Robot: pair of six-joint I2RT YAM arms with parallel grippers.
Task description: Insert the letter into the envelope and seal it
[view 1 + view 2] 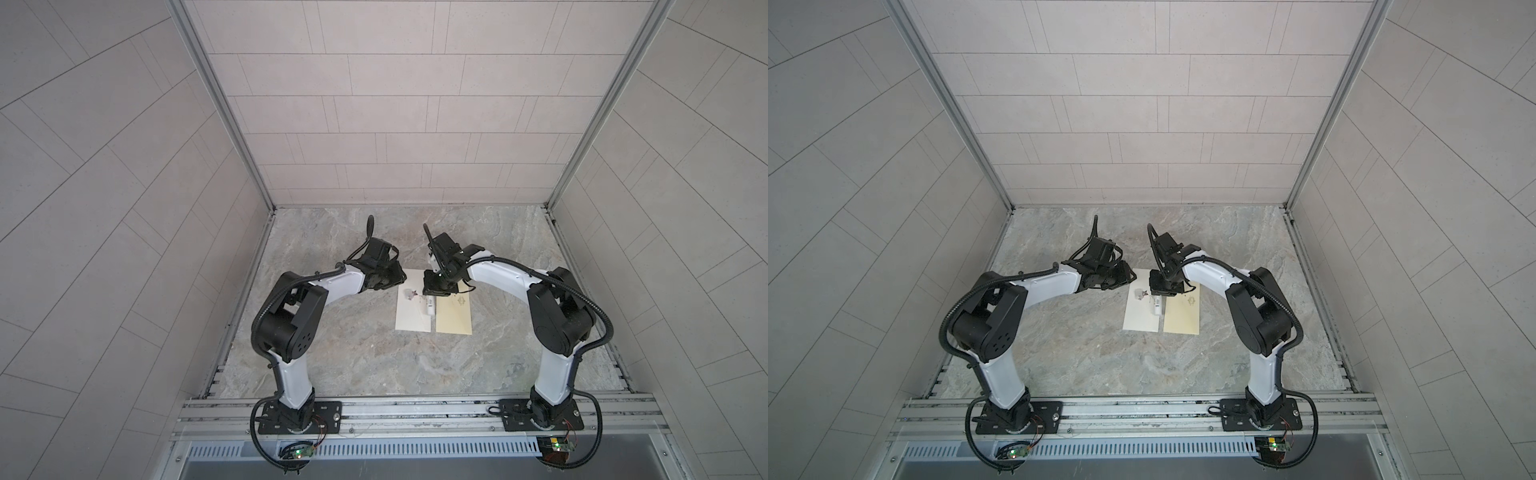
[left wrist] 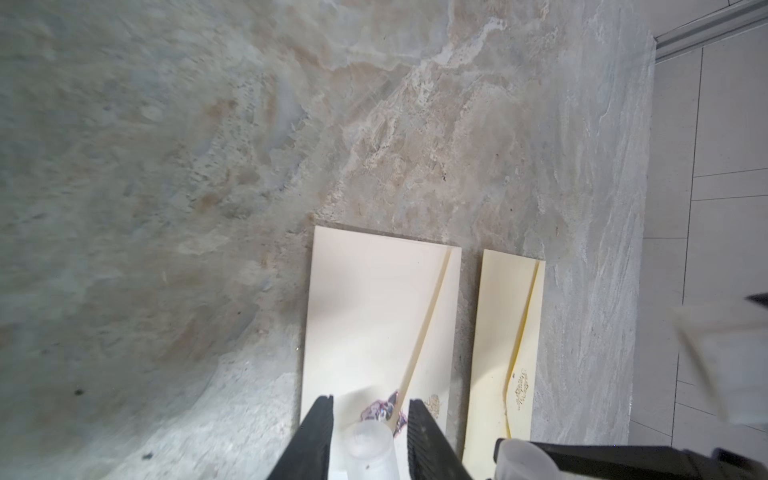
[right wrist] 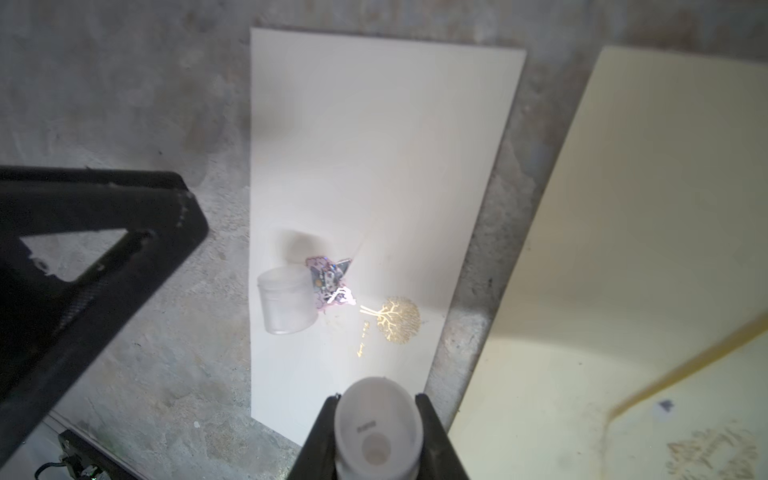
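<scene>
Envelope point(image 1: 409, 316), white, lies flat on the table point(image 1: 353, 357), flap folded down. A shiny sticker point(image 3: 328, 282) sits at the flap's tip, with a gold tree print point(image 3: 399, 320) just beside it. A cream envelope point(image 1: 455, 318) lies parallel on its right, a narrow strip of table between the two.

Right pincer point(image 3: 377, 398) is pinching a white glue stick point(image 3: 378, 432) by the barrel. In both top views I see the stick tilted over the strip between the two envelopes, around their middle.

A translucent cap point(image 3: 286, 301) sits at the Envelope's left edge, right against the sticker in the right wrist view.

Left pincer point(image 2: 370, 401) hovers by the white envelope's left edge, jaws spread. The cap shows between its fingers point(image 2: 320, 436) in the left wrist view, but I see no contact. From the right wrist view the pincer stands just beside the cap, apart from it.
</scene>
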